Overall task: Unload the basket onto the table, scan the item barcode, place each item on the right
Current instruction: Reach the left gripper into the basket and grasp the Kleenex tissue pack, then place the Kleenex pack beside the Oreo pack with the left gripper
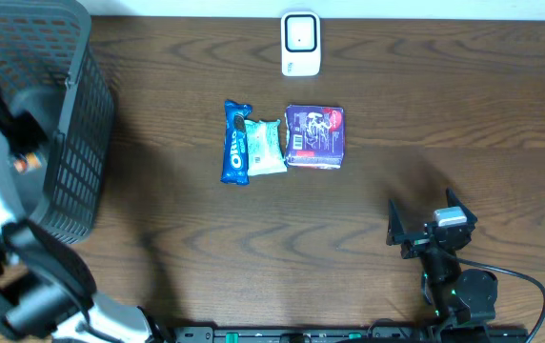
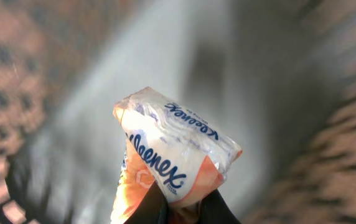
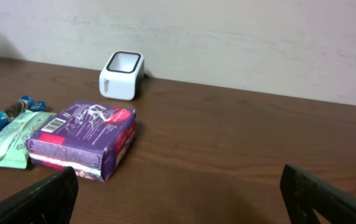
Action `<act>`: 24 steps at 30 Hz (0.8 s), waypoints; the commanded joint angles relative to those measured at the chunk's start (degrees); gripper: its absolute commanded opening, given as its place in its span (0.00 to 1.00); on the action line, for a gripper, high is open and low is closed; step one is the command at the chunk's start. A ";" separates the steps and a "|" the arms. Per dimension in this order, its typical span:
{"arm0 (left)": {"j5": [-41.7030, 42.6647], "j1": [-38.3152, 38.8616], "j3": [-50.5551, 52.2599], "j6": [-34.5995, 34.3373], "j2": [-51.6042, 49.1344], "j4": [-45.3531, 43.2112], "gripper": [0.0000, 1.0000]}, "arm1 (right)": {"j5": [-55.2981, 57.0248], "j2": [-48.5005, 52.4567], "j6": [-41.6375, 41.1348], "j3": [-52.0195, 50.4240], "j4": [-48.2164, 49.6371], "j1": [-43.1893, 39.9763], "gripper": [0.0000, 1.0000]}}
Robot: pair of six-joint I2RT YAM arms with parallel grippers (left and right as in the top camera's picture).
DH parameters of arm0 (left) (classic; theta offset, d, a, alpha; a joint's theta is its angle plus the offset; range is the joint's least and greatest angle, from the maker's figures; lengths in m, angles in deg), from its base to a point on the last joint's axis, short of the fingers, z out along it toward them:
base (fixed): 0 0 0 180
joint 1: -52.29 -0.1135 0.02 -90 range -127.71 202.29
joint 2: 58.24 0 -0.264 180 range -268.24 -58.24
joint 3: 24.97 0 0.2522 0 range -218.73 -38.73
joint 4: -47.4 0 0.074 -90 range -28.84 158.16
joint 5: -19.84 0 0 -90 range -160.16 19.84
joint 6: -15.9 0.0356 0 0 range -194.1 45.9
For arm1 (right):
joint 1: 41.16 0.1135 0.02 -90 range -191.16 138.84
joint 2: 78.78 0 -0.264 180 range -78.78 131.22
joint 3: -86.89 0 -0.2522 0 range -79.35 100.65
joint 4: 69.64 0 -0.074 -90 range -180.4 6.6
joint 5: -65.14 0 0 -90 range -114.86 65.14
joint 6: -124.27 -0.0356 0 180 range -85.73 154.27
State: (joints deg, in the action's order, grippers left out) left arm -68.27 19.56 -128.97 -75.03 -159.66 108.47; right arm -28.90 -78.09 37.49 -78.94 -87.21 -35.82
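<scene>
A Kleenex tissue pack (image 2: 175, 152), white and orange with blue lettering, fills the left wrist view. My left gripper (image 2: 181, 202) is shut on the pack's lower end, and its dark fingers (image 2: 150, 208) pinch the wrapper. That gripper (image 1: 20, 148) is inside the grey plastic basket (image 1: 77, 114) at the table's left end. The white barcode scanner (image 1: 301, 43) stands at the back middle of the table, also seen as the scanner (image 3: 121, 76). My right gripper (image 1: 425, 233) rests open near the front right, and nothing lies between the jaws of that gripper (image 3: 178, 199).
A blue Oreo pack (image 1: 236, 143), a green pack (image 1: 265, 146) and a purple box (image 1: 314, 136) lie side by side mid-table, in front of the scanner. The purple box (image 3: 81, 140) is ahead-left of my right gripper. The blurred basket wall (image 2: 4, 81) surrounds the tissue pack.
</scene>
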 commanded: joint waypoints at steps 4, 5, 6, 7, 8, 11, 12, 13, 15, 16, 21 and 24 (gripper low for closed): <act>16.94 0.09 -7.08 -10.38 18.84 -8.57 0.07 | 0.07 -0.31 0.07 -0.09 -0.26 -0.48 0.99; 19.21 0.09 -7.08 -11.96 20.72 -9.75 0.07 | 0.07 -0.31 0.07 -0.09 -0.26 -0.48 0.99; 23.32 0.44 -7.08 -14.49 24.00 -11.91 0.07 | 0.07 -0.31 0.07 -0.09 -0.26 -0.48 0.99; 25.81 1.16 -7.08 -15.72 26.23 -13.25 0.07 | 0.07 -0.31 0.07 -0.09 -0.26 -0.48 0.99; 26.62 1.79 -7.08 -15.96 27.32 -13.86 0.07 | 0.07 -0.31 0.07 -0.09 -0.26 -0.48 0.99; 28.11 10.08 -7.08 -16.39 32.26 -15.28 0.08 | 0.07 -0.31 0.07 -0.09 -0.26 -0.48 0.99; 28.11 13.38 -7.08 -16.37 32.70 -15.28 0.07 | 0.07 -0.31 0.07 -0.09 -0.26 -0.48 0.99; 28.11 17.14 -7.08 -16.37 32.68 -15.26 0.07 | 0.07 -0.31 0.07 -0.09 -0.26 -0.48 0.99; 27.76 25.09 -7.06 -16.35 31.47 -15.28 0.07 | 0.07 -0.31 0.07 -0.09 -0.26 -0.48 0.99; 27.26 27.93 -7.06 -16.35 30.71 -15.26 0.07 | 0.07 -0.31 0.07 -0.09 -0.26 -0.48 0.99; 21.27 46.01 -7.06 -16.35 21.33 -16.02 0.07 | 0.07 -0.31 0.07 -0.09 -0.26 -0.48 0.99; 13.99 53.77 -7.06 -16.35 13.53 -17.11 0.07 | 0.07 -0.31 0.07 -0.09 -0.26 -0.48 0.99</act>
State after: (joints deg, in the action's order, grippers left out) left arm -46.12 67.67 -136.03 -90.90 -140.43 92.23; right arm -28.90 -78.09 37.49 -78.94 -87.24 -35.82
